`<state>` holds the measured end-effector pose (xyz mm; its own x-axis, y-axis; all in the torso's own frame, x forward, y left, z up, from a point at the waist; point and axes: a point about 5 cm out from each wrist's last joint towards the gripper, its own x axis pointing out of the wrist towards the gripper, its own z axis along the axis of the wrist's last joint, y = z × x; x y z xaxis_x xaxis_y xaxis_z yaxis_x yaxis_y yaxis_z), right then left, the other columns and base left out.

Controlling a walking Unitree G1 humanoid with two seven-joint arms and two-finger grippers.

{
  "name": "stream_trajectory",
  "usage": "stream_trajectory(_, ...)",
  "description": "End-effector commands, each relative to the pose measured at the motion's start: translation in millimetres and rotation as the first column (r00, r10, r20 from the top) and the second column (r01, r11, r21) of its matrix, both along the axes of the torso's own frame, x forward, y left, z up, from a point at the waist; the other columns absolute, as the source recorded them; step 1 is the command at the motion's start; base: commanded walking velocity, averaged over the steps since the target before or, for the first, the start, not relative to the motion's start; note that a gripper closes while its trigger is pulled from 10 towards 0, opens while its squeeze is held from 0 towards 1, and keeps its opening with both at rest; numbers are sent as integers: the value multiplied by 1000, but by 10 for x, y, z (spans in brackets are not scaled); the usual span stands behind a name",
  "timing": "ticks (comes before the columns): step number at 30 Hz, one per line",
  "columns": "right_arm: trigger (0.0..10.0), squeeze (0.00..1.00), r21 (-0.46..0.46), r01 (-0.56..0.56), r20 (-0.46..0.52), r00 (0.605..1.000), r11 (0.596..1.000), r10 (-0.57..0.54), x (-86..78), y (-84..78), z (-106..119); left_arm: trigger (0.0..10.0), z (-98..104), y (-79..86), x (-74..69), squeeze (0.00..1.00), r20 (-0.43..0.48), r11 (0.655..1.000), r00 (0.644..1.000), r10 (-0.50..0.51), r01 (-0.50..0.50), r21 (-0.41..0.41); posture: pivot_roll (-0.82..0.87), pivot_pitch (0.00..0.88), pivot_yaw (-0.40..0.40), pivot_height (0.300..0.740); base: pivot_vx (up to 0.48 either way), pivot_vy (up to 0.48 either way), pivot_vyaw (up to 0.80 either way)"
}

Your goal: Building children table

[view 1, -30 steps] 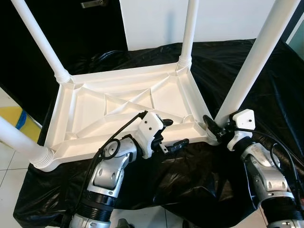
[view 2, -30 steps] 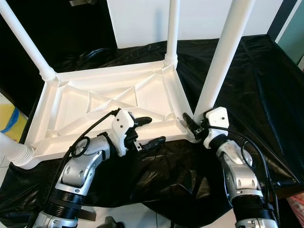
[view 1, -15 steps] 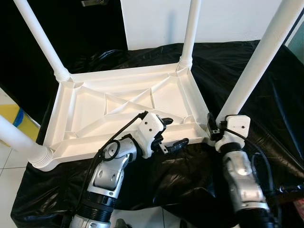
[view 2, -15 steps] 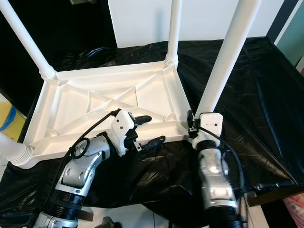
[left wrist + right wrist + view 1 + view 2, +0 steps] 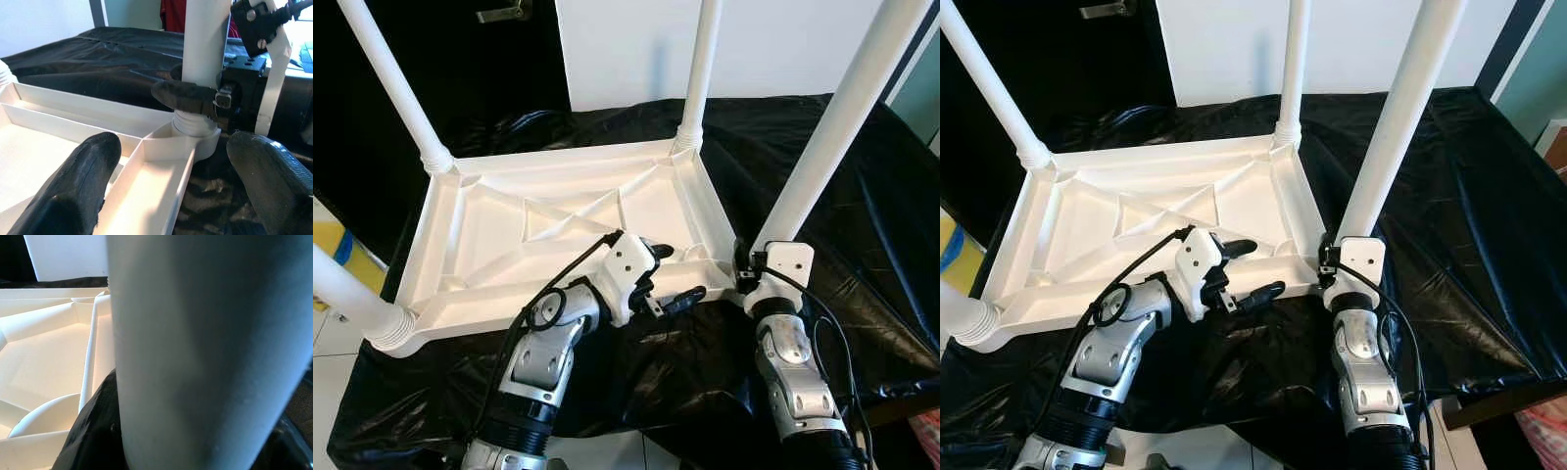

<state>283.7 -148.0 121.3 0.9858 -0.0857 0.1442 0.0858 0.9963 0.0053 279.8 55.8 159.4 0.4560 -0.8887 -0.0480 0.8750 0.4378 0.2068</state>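
Observation:
A white plastic children's table (image 5: 568, 162) lies upside down on black cloth, its legs pointing up. My left gripper (image 5: 677, 274) is open and straddles the table's near rim beside the near right corner, one finger (image 5: 83, 186) inside the frame and one outside. My right gripper (image 5: 749, 269) is shut on the base of the near right leg (image 5: 832, 117), just above its socket. One black finger (image 5: 188, 95) lies across the front of that leg (image 5: 205, 39). Seen from the right wrist, the leg (image 5: 205, 357) stands right up against the camera between the fingers (image 5: 93, 431).
Black cloth (image 5: 862, 255) covers the platform and hangs over its near edge. The other legs stand at the far left (image 5: 396, 83), far right (image 5: 700, 69) and near left (image 5: 347, 294). A white panel (image 5: 626, 49) stands behind. Tiled floor and a yellow object (image 5: 333, 250) lie on the left.
My right wrist has turned around the leg base from tilted to upright, and the forearm has swung in beneath it. The left gripper has kept its place on the rim.

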Motion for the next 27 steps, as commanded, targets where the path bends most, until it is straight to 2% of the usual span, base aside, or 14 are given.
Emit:
stream_trajectory(1, 10000, 0, 5, -76, -62, 995, 997, 76, -14, 116, -127, 10000, -1, 59, 87, 0, 34, 985, 985, 170, -170, -16, -84, 10, -17, 740, 0, 0, 0)
stream_trajectory(2, 10000, 1000, 10, -88, -50, 995, 996, 88, -15, 104, -115, 10000, -1, 58, 86, 0, 36, 986, 985, 168, -167, -17, -84, 11, -17, 740, 0, 0, 0)
stream_trajectory(6, 10000, 1000, 2, -106, -25, 994, 994, 106, -27, 59, -81, 10000, 10, 55, 66, 0, 45, 988, 987, 155, -154, -22, -86, 11, -16, 740, 0, 0, 0)
stream_trajectory(10, 10000, 1000, -11, -176, 3, 984, 984, 176, -63, -33, -39, 10000, -20, 50, 21, 0, 13, 993, 993, 119, -119, -26, -91, 11, -17, 740, 0, 0, 0)
stream_trajectory(19, 10000, 1000, -35, -222, 14, 975, 974, 222, -83, -113, -7, 10000, -47, 53, -5, 0, -24, 995, 995, 99, -99, -32, -92, 12, -14, 740, 0, 0, 0)
stream_trajectory(20, 10000, 922, -46, -260, 9, 965, 964, 261, -85, -146, -5, 10000, -78, 52, -36, 0, -38, 997, 996, 78, -79, -22, -91, 13, -13, 740, 0, 0, 0)
stream_trajectory(21, 10000, 922, -46, -260, 9, 965, 964, 261, -85, -146, -5, 10000, -78, 52, -36, 0, -38, 997, 996, 78, -79, -22, -91, 13, -13, 740, 0, 0, 0)
stream_trajectory(22, 10000, 0, -56, -318, -6, 948, 947, 318, -86, -161, -13, 10000, -113, 51, -65, 0, -55, 998, 997, 60, -61, -12, -91, 13, -13, 740, 0, 0, 0)
stream_trajectory(23, 10000, 0, -56, -318, -6, 948, 947, 318, -86, -161, -13, 10000, -113, 51, -65, 0, -55, 998, 997, 60, -61, -12, -91, 13, -13, 740, 0, 0, 0)
stream_trajectory(25, 10000, 0, -98, -419, -44, 908, 903, 417, -13, -242, -16, 10000, -195, 38, -138, 0, -76, 1000, 997, 17, -16, 21, -92, 9, -6, 740, 0, 0, 0)
stream_trajectory(26, 10000, 0, -98, -419, -44, 908, 903, 417, -13, -242, -16, 10000, -195, 38, -138, 0, -76, 1000, 997, 17, -16, 21, -92, 9, -6, 740, 0, 0, 0)
stream_trajectory(27, 10000, 0, -117, -455, -57, 891, 883, 451, 34, -270, -2, 10000, -211, 29, -160, 0, -83, 1000, 997, 1, 1, 26, -92, 8, -4, 740, 0, 0, 0)
